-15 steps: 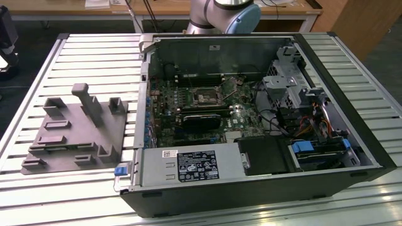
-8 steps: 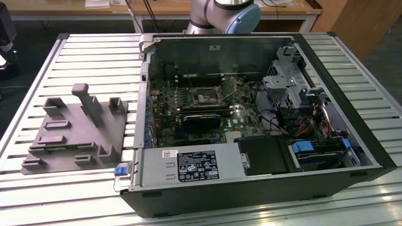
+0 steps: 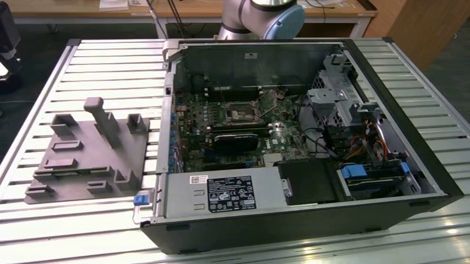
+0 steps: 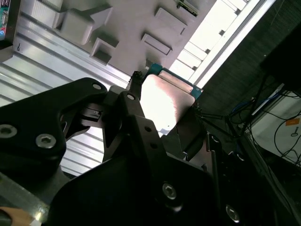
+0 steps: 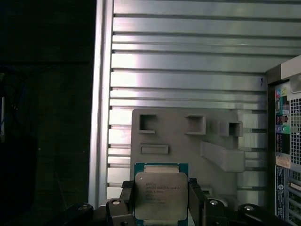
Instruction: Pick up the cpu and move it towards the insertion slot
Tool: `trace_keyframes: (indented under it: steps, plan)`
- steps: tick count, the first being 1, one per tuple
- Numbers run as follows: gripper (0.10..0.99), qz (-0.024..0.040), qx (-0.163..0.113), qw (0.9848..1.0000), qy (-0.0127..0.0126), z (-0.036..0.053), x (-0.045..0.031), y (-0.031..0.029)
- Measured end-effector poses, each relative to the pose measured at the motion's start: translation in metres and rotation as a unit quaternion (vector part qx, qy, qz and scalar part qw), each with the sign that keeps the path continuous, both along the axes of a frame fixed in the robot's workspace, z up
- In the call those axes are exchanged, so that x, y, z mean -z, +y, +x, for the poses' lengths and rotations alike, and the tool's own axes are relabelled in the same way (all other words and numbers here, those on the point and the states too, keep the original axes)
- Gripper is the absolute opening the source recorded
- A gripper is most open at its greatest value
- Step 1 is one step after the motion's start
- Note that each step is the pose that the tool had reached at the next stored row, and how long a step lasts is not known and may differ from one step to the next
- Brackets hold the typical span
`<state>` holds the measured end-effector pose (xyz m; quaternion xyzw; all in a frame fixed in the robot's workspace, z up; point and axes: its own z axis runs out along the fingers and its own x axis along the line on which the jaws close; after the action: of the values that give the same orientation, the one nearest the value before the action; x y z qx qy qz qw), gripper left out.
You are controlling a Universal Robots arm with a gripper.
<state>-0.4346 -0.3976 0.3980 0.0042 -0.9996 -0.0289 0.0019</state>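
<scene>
Black fingers [image 5: 196,200] of the gripper [image 5: 161,205] press on the cpu [image 5: 161,193] from two opposite sides in the first wrist view, so the gripper is narrowed onto the chip and holding it. The silvery-grey metal top faces that camera, with a blue-green border showing round it. In the second wrist view the same plate [image 4: 164,101] glints between the dark fingers.

Behind the cpu lies the grey plastic fixture [image 5: 188,146] with its recesses and blocks, apparently well below it, so the chip looks lifted clear rather than resting on anything. The fixture sits on the ribbed metal table [image 5: 188,56], near the table's edge on the exterior view's left [image 3: 81,159].

The open computer case [image 3: 411,110] stands beside the fixture, toward the middle of the table. The insertion slot [image 3: 240,114], a small metal-framed square with a dark centre, lies on the circuit board inside it and has nothing in it.

By this reading the pick-up is done. The carry is not: the cpu hangs over the fixture, well apart from the slot.
</scene>
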Motion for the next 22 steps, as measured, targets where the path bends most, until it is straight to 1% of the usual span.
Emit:
trace_keyframes:
  steps: [22]
  plan:
    - [0.545, 0.0000, 0.001, 1.0000, 0.0000, 0.0146, -0.0005, 0.0000]
